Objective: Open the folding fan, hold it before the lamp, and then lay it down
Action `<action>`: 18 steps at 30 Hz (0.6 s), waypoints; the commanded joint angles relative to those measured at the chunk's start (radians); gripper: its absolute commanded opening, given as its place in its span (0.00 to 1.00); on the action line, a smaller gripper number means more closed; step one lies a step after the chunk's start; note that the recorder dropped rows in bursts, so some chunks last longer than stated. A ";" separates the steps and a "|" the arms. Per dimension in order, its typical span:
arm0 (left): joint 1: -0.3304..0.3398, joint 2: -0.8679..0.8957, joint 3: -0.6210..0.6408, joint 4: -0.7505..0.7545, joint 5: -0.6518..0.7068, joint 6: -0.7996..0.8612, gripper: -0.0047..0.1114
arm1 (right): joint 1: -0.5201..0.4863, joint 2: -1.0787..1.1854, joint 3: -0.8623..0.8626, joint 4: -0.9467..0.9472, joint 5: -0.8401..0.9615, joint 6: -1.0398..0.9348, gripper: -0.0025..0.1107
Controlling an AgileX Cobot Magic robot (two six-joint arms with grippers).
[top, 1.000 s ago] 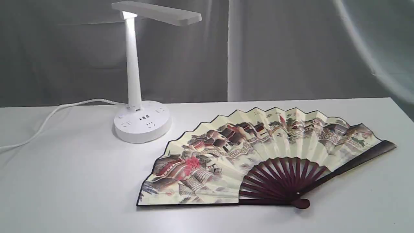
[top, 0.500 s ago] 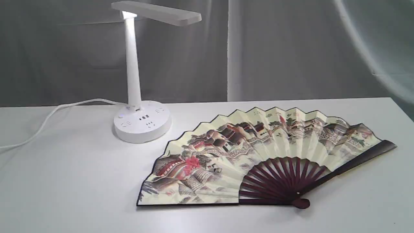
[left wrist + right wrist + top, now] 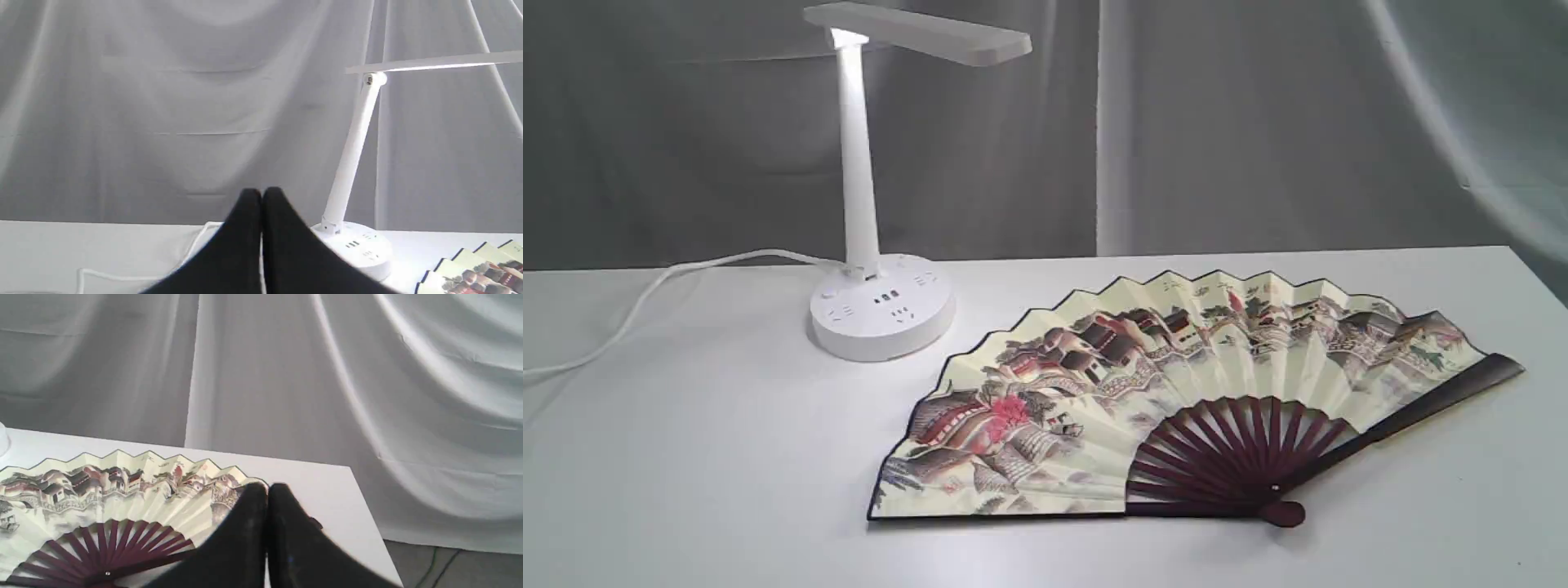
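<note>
The folding fan (image 3: pixel 1160 384) lies spread open and flat on the white table (image 3: pixel 686 457), painted side up, its maroon ribs meeting at the pivot near the front. Behind it to the left stands the white lamp (image 3: pixel 859 196), lit, bar head overhead, round base with sockets. No arm shows in the exterior view. In the left wrist view my left gripper (image 3: pixel 261 194) is shut and empty, with the lamp (image 3: pixel 351 155) beyond it. In the right wrist view my right gripper (image 3: pixel 267 489) is shut and empty, held back above the fan (image 3: pixel 122 486).
The lamp's white cord (image 3: pixel 629 306) trails off to the left across the table. A grey cloth backdrop (image 3: pixel 1217 122) hangs behind. The table's right edge (image 3: pixel 367 514) lies close to the fan's right guard.
</note>
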 commanded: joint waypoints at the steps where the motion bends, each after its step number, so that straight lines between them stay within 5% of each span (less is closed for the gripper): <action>1: -0.006 -0.003 0.079 0.000 -0.135 -0.008 0.04 | 0.001 -0.003 0.067 0.011 -0.122 0.001 0.02; 8: -0.006 -0.003 0.180 0.003 -0.221 -0.002 0.04 | 0.001 -0.003 0.176 0.072 -0.265 0.001 0.02; 18: -0.006 -0.003 0.180 0.004 -0.086 -0.004 0.04 | 0.001 -0.003 0.282 0.076 -0.220 0.001 0.02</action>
